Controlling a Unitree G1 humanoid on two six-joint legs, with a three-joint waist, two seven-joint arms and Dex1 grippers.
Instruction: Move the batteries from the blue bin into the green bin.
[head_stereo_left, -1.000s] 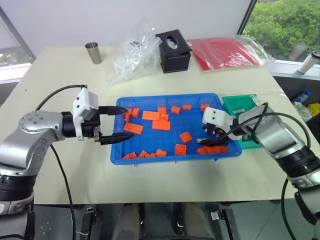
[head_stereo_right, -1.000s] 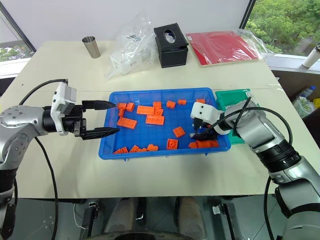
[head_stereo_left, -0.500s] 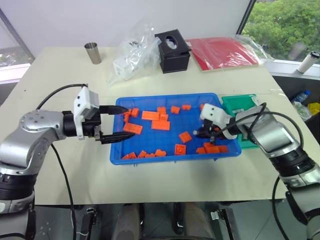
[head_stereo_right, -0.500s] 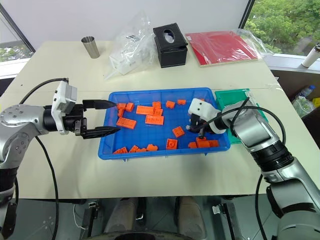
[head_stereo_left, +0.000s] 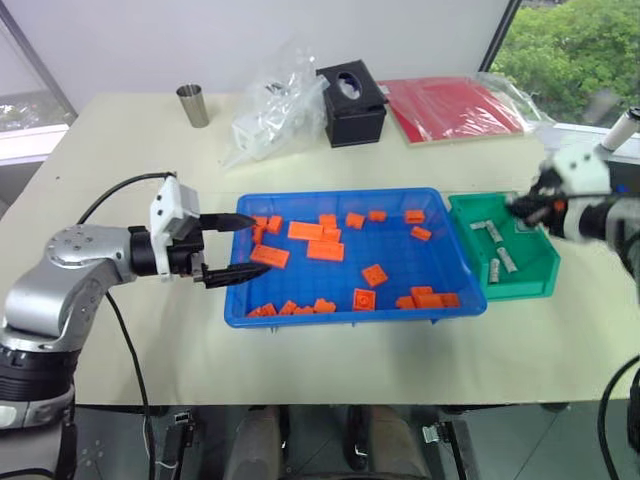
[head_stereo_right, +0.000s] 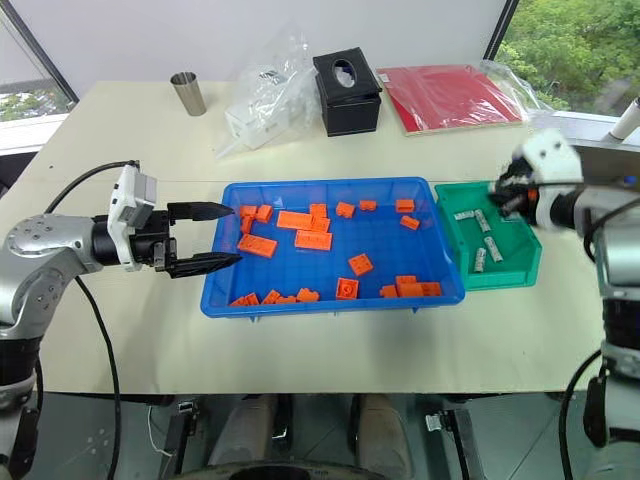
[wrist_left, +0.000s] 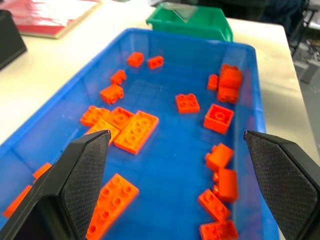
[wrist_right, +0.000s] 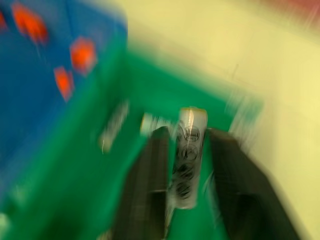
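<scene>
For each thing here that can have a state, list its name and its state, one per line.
left gripper: open, empty, at the blue bin's end.
right gripper: over the green bin, a battery between its fingers.
blue bin: holds orange blocks.
green bin: holds several batteries.
metal cup: upright.
</scene>
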